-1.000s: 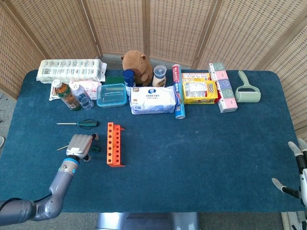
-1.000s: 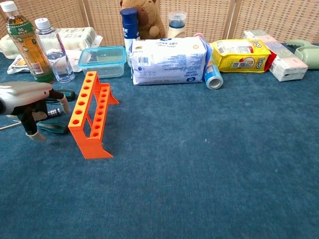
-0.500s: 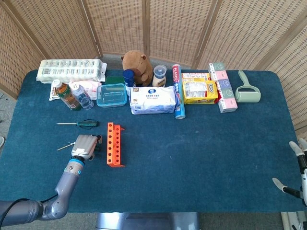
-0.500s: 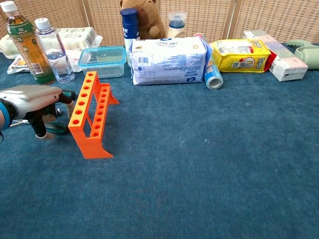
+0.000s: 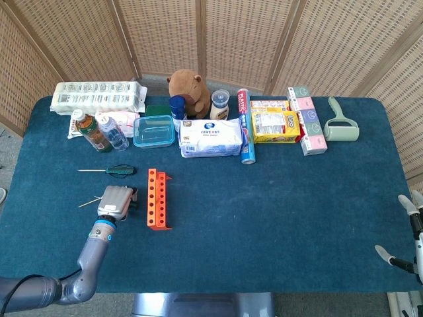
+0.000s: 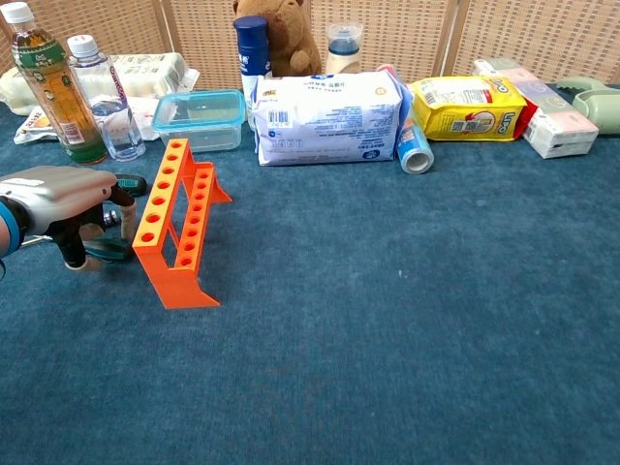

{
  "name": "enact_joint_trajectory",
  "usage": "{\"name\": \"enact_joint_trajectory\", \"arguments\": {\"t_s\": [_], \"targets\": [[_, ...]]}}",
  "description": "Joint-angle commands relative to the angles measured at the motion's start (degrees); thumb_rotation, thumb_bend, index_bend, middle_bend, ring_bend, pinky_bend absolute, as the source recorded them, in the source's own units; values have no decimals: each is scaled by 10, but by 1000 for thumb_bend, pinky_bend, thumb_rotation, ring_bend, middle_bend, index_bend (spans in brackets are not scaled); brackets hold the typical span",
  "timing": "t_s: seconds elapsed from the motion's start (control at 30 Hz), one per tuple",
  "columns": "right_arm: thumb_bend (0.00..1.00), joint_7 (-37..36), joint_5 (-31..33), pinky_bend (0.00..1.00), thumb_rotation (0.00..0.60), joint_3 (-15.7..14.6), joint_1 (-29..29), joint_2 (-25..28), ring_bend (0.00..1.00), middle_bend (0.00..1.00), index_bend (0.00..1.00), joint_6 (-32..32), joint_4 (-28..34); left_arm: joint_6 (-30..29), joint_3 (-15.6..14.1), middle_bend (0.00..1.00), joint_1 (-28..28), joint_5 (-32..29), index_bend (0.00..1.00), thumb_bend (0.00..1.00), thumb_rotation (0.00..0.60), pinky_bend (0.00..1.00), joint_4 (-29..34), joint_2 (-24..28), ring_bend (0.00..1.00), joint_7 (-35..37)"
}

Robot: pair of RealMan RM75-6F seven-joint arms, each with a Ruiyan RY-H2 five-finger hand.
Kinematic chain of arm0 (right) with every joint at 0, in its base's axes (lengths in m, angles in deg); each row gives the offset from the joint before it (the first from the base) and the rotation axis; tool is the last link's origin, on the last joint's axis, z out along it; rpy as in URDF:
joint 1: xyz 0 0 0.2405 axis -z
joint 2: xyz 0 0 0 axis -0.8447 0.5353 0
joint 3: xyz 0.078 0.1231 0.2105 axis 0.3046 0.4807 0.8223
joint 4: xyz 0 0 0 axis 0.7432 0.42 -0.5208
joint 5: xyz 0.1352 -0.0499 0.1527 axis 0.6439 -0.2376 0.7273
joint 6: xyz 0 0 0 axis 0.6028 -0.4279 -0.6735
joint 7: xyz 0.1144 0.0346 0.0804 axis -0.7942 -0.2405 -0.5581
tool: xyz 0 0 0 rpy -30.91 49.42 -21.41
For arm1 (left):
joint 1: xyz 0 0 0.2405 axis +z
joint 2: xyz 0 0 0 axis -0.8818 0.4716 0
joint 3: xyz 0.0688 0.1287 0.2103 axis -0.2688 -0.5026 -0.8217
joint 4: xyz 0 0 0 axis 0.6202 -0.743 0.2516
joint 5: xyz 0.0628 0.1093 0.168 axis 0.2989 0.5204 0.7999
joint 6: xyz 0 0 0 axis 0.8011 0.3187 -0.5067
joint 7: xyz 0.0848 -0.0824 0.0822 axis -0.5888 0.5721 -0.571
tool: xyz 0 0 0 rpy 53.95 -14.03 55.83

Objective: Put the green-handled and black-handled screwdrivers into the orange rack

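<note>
The orange rack (image 5: 157, 198) (image 6: 179, 228) stands upright left of the table's middle, its holes empty. Just left of it is my left hand (image 5: 115, 200) (image 6: 56, 192), palm down, fingers curled around the green-handled screwdriver (image 6: 108, 249). That screwdriver lies on the cloth, and its thin shaft (image 5: 86, 203) pokes out to the left of the hand. The black-handled screwdriver (image 5: 119, 170) (image 6: 134, 182) lies flat a little behind the hand, untouched. My right hand (image 5: 408, 228) hangs at the table's right edge, fingers apart and holding nothing.
Along the back stand two bottles (image 6: 58, 87), a clear lidded box (image 6: 199, 118), a white wipes pack (image 6: 325, 118), a plush animal (image 5: 188, 89), a blue can (image 6: 415, 147), a yellow packet (image 6: 465, 107) and a lint roller (image 5: 342, 124). Blue cloth covers the table (image 5: 277, 211).
My left hand slid toward the rack over the green-handled screwdriver, then eased back slightly, with its fingers drawn closer around the handle. The right hand has not moved.
</note>
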Motion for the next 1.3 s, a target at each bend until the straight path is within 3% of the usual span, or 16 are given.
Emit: {"name": "enact_joint_trajectory", "arguments": {"t_s": [0.03,0.2,0.37,0.63,0.83,1.2,1.3], "targets": [[0,0,0,0,600,0,0,0,0,0,101,0,0,-1,0,956,1,1,463,255,600,871,-1,-2,891,-2],[0,-1,0,0,600,0,0,1,0,0,101,-1,1,-1,1,957,1,-2,473,271,600,871,-9,-12,891,-13],[0,-8,-2,0,600,0,0,2,0,0,101,-1,0,-11,2,957,3,-2,482,401,600,871,-12,-21,891,-28],[0,-11,-3,0,600,-1,0,3,0,0,101,0,-1,-13,11,956,9,7,484,429,600,871,12,-9,891,-19],[0,-12,-4,0,600,-2,-1,3,0,0,101,1,-1,-26,18,957,22,37,496,431,600,871,77,38,891,10],[0,-3,-6,0,600,-4,-5,-1,0,0,102,10,0,-53,12,957,72,157,497,431,600,871,195,169,892,121],[0,4,-5,0,600,-5,-7,-5,0,0,102,15,1,-63,1,956,94,216,497,431,600,871,224,213,891,171]]}}
